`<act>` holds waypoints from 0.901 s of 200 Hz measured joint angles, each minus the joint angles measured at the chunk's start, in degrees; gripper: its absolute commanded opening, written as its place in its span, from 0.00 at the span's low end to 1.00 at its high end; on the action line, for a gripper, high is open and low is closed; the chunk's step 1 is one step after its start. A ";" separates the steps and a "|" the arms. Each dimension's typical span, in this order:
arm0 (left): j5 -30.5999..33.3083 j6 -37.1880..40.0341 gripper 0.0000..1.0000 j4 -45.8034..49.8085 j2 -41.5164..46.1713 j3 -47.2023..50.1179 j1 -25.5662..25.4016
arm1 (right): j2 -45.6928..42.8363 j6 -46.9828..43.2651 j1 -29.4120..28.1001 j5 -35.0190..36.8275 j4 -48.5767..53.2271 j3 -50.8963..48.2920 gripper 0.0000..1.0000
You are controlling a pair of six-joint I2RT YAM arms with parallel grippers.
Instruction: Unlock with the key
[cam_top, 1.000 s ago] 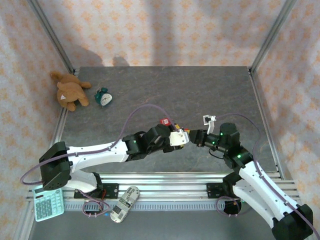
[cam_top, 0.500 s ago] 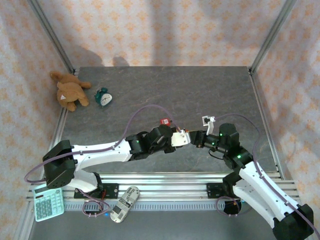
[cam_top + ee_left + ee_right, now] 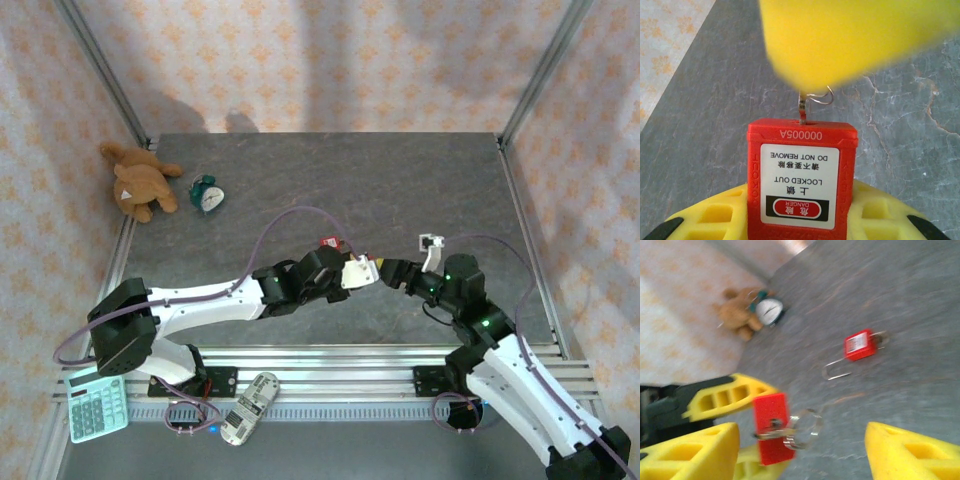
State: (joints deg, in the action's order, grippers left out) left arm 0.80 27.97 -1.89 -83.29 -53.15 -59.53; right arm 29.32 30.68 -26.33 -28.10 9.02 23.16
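Well off to the left of both jaws, near the counter [image 3: 400, 180] edge: brown teddy bear [image 3: 140, 185], with a green alarm clock [image 3: 208, 194] just beside it. At mid-counter, left jaws closed narrow on a red safety padlock [image 3: 802, 175], gripped by its sides between yellow fingers [image 3: 690, 225]. Label upside down in the left wrist view, reading DO NOT REMOVE and LOCKED OUT. Seated in the keyhole, on the end facing away from the left jaws: the key [image 3: 802, 107], with a wire ring [image 3: 820, 95] hanging off it. Just beyond the left jaws, lying flat on the counter: a second red padlock [image 3: 859, 345], metal shackle [image 3: 836, 370] showing beside it. To the right, facing the held padlock: right jaws spread wide, one yellow finger [image 3: 912, 452] on each side, key and ring in the gap between them, nothing gripped.
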 measured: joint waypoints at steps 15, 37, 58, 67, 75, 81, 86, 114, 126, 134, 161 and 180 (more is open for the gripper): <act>0.04 -0.59 0.23 -0.31 -1.09 -0.02 0.22 | -2.78 1.68 0.00 7.28 3.80 0.15 0.70; 0.00 -1.49 0.22 -0.48 -4.17 -0.07 0.42 | -6.62 4.15 0.28 17.42 9.40 0.46 0.72; -0.83 -2.49 0.22 -0.37 -7.10 -0.09 0.87 | -8.96 6.19 0.94 25.20 14.84 1.46 0.72; -1.68 -2.93 0.22 0.04 -8.17 -0.28 1.36 | -9.77 6.78 1.27 27.63 16.61 1.70 0.72; -2.38 -3.32 0.22 0.90 -9.25 -0.76 1.97 | -10.27 7.19 1.44 29.11 17.81 1.73 0.72; -3.04 -3.61 0.21 1.68 -9.99 -1.31 2.40 | -10.54 7.48 1.53 29.92 18.64 1.73 0.73; -3.52 -3.82 0.21 2.19 -10.58 -1.79 2.78 | -10.67 7.69 1.66 30.42 19.26 1.73 0.72; -5.88 -4.42 0.21 4.31 -14.23 -5.01 4.35 | -10.71 8.76 1.97 31.61 20.79 1.70 0.72; -7.30 -4.59 0.21 5.14 -15.34 -5.92 4.85 | -10.71 9.03 2.08 31.65 20.81 1.70 0.73; -8.26 -4.61 0.21 5.60 -16.02 -6.36 5.14 | -10.71 9.18 2.12 31.67 20.81 1.66 0.73; -11.72 -5.09 0.21 7.63 -18.05 -7.76 6.36 | -10.69 9.22 2.19 31.58 20.96 1.44 0.72; -13.77 -5.46 0.21 9.22 -18.75 -8.46 6.82 | -10.71 9.29 2.43 31.56 20.98 1.31 0.72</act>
State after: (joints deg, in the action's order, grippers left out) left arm -12.97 22.50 7.33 -102.04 -61.60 -52.71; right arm 18.61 39.97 -23.90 3.46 30.00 24.47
